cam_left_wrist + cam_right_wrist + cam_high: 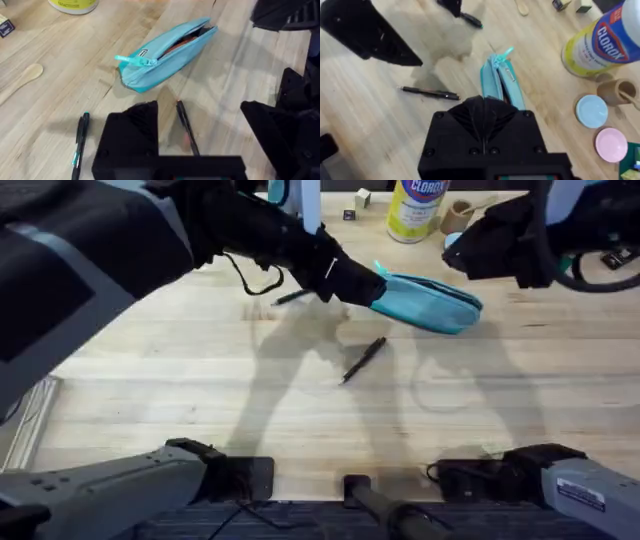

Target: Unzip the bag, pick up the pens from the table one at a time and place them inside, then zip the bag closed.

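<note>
Bag unzipped; neither pen yet loaded.

The bag (167, 52) lies on the desk (200, 390) with its zipper parted, the interior showing. Both pens are on the wood outside it: one pen (363, 360) just in front, another pen (79, 145) beside the left claw (200, 145), which is spread and empty. The right claw is shut. Loading and zipping remain.
</note>
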